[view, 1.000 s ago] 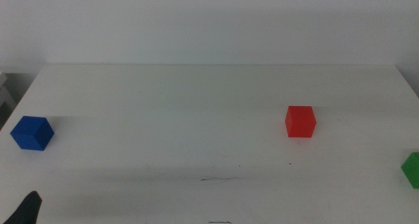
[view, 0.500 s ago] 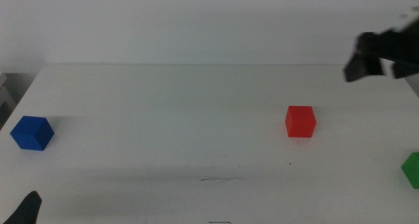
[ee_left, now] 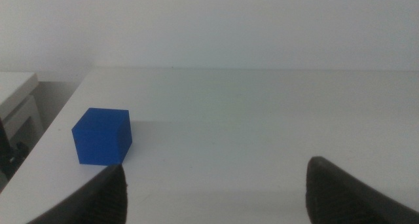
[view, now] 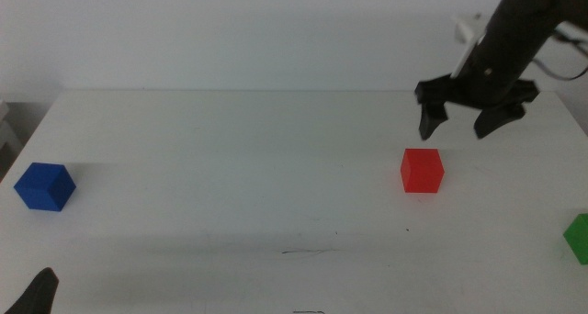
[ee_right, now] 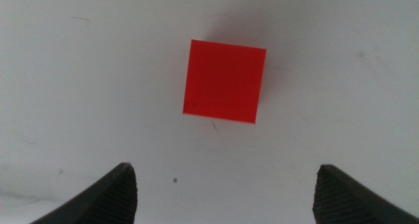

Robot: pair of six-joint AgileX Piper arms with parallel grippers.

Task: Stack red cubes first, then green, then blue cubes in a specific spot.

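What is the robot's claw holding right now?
Nothing. The right claw hangs open above the small matte red cube, not touching it. The left claw waits open near the blue cube.

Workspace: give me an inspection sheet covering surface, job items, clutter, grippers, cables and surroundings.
Surface: plain white tabletop, with a short thin dark line near its front edge.
Job items: small matte red cube right of centre; small matte blue cube at the far left; small matte green cube cut off by the picture's right edge. All sit apart, none stacked, none on the line.
Clutter: nothing seen.
Grippers: right gripper open, raised above and just behind the red cube, touching nothing; left gripper open and empty, waiting at the near left corner by the blue cube.
Cables: dark cable on the right arm.
Surroundings: plain pale wall behind the table.
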